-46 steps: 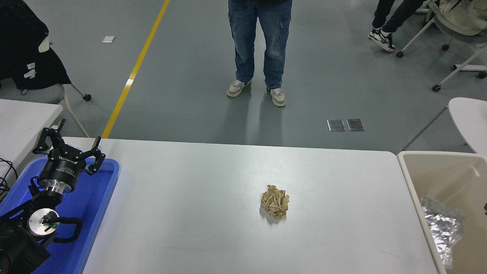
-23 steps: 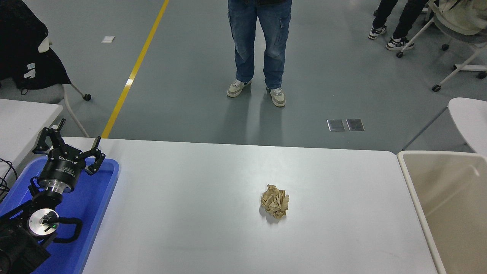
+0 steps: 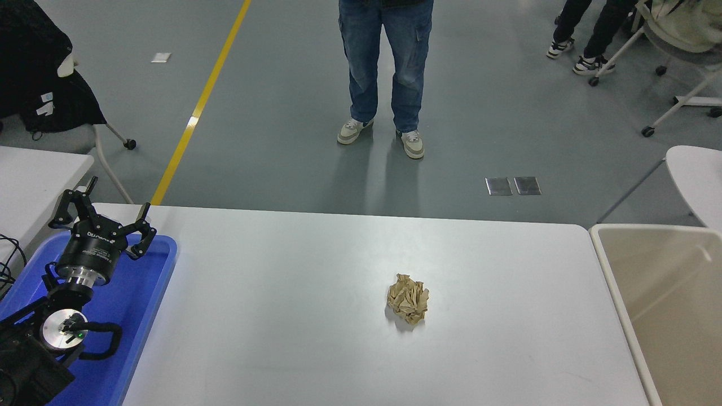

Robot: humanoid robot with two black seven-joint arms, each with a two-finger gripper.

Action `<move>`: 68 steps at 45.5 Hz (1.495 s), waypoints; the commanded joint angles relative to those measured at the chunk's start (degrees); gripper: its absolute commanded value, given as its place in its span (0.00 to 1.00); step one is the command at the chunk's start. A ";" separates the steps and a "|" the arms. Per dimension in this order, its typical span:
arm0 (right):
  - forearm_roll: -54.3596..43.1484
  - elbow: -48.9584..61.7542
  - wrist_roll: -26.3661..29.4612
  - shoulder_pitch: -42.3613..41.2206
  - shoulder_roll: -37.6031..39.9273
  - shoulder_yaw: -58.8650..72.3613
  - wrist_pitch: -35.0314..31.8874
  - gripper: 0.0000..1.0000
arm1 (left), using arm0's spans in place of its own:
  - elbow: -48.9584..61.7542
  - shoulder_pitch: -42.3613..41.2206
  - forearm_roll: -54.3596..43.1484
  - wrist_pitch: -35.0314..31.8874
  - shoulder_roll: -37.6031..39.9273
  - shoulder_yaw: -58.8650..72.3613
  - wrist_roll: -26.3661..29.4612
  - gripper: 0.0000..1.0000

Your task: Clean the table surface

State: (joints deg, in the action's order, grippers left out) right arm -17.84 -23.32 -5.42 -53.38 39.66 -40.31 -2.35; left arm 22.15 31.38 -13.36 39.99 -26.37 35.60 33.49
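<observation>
The left gripper [image 3: 104, 217] hung over the blue tray [image 3: 138, 293] at the lower left, its fingers spread apart and empty. The table surface [image 3: 293, 316], matte white and smooth, filled the foreground; a crumpled brown paper ball [image 3: 408, 298] lay near its middle.

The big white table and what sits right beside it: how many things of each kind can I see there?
Crumpled brown paper ball on the table surface: 1
Blue tray at the left edge: 1
Beige bin at the right edge: 1
Robot end effector, the left one, open over the blue tray: 1
Total: 4
</observation>
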 commanded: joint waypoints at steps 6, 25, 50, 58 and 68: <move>0.61 -18.60 -0.11 0.02 3.14 -8.02 1.65 0.98 | 0.00 0.00 0.00 0.00 0.00 0.00 0.00 1.00; 2.11 -24.05 -10.30 7.93 2.79 -16.90 0.95 0.98 | 0.00 0.00 0.00 0.00 0.00 0.00 0.00 1.00; 0.70 -26.87 -24.28 28.58 -6.79 -16.73 1.12 0.98 | 0.00 0.00 0.00 0.00 0.00 0.00 0.00 1.00; -0.35 -27.04 -24.63 32.10 -9.34 -13.92 1.12 0.99 | 0.00 0.08 0.00 0.00 0.00 0.00 0.00 1.00; -0.44 -28.97 -24.55 32.11 -9.16 -7.50 0.95 0.98 | 0.00 0.00 0.00 0.00 0.00 0.00 0.00 1.00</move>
State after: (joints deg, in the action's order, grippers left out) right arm -17.83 -50.61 -29.24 -23.14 31.57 -52.79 -1.30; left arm 22.15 31.40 -13.36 39.99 -26.37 35.60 33.49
